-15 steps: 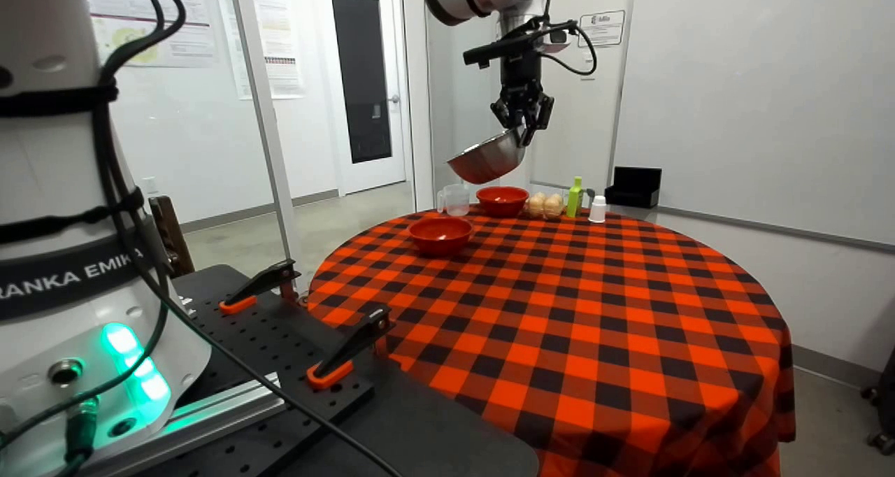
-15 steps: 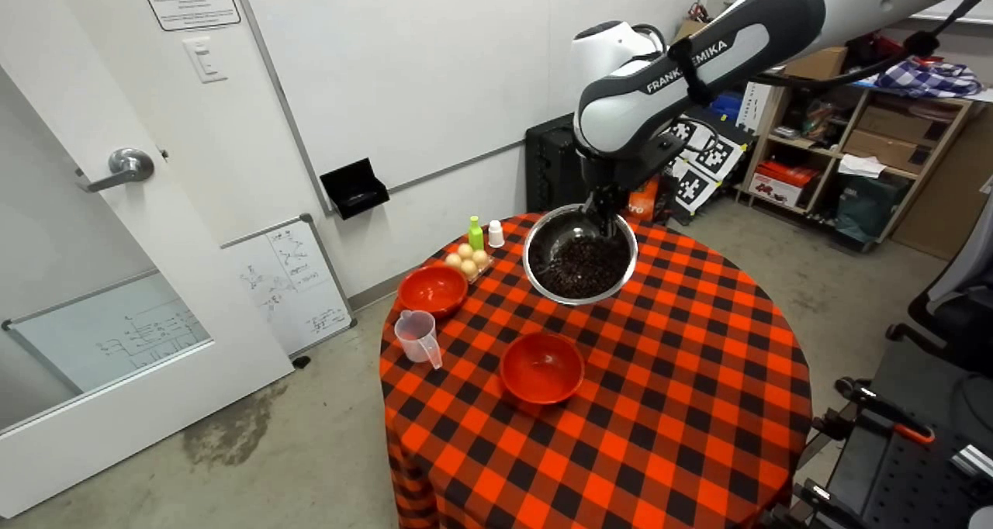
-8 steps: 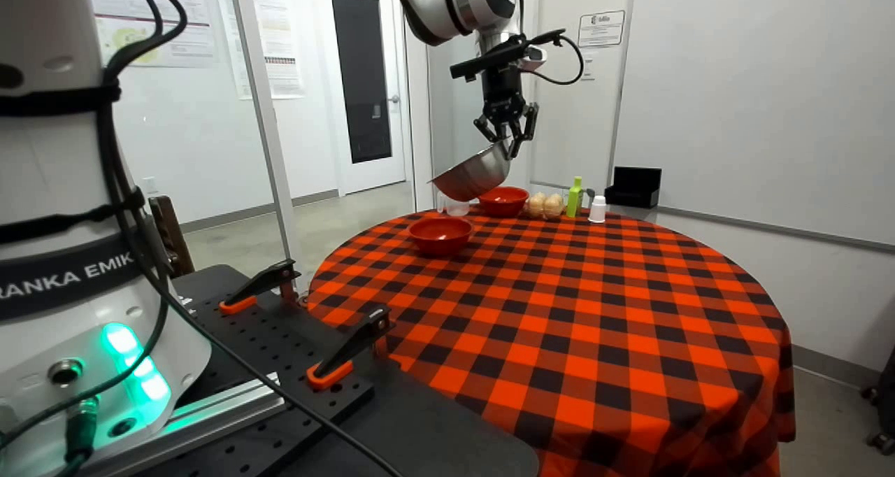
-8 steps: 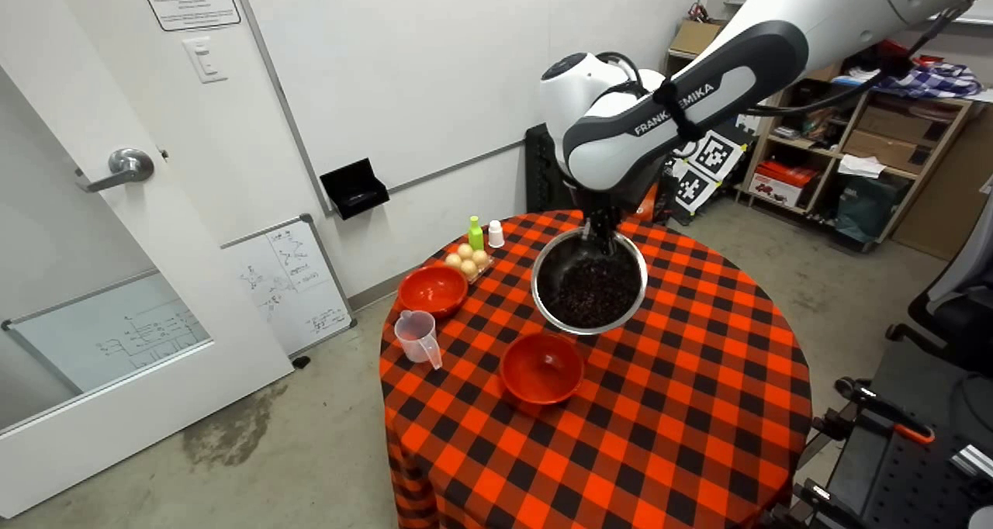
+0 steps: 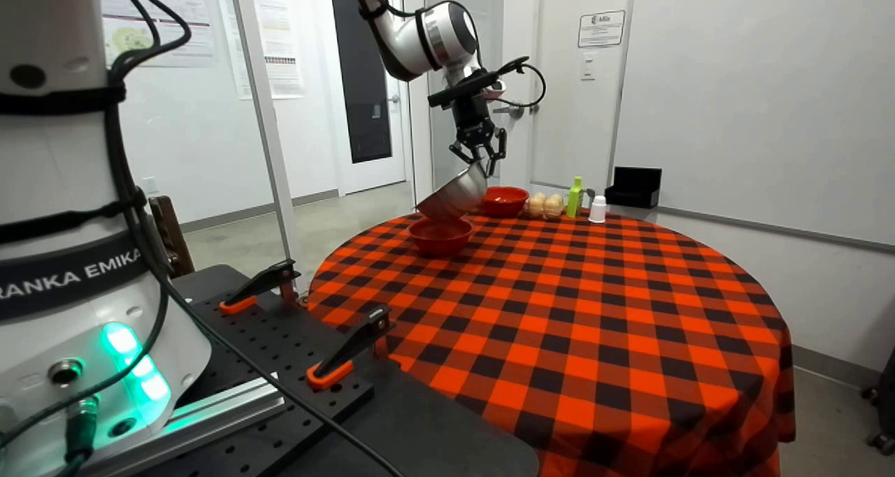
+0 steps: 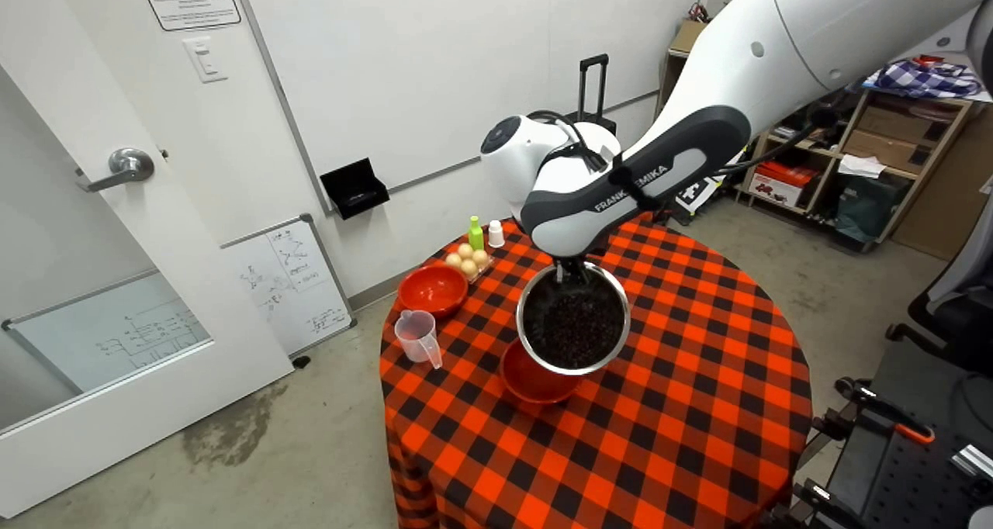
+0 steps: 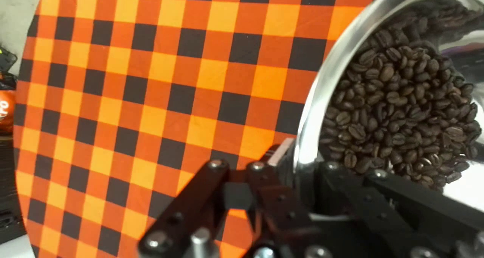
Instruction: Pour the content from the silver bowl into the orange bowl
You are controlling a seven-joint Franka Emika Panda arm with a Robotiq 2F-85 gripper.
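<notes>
— Your gripper (image 7: 304, 167) has the silver bowl (image 5: 454, 194) by the rim, jaws drawn together on the thin wall, one finger inside, one outside!

— And where do you have that bowl?

— Well tilted and clear of the checked tablecloth (image 5: 594, 309): gripped side high, opposite lip dipping, low over the orange bowl (image 5: 439, 240).

— Are the two touching?

— You can't tell from these angles. Yours covers part of the lower one in both exterior views.

— What's in it?

— Coffee beans (image 7: 401, 114), dark brown, a whole heap! Look in the wrist view: bright metal shows beside them.

— Anything else around you?

— Plenty! In an exterior view a second orange bowl (image 6: 433, 287) sits near the cloth's edge, a clear measuring jug (image 6: 416, 333) just beside it. On its other side come the eggs (image 6: 465, 261), then a green bottle (image 6: 475, 234) and a white cup (image 6: 496, 234), standing close together.
</notes>
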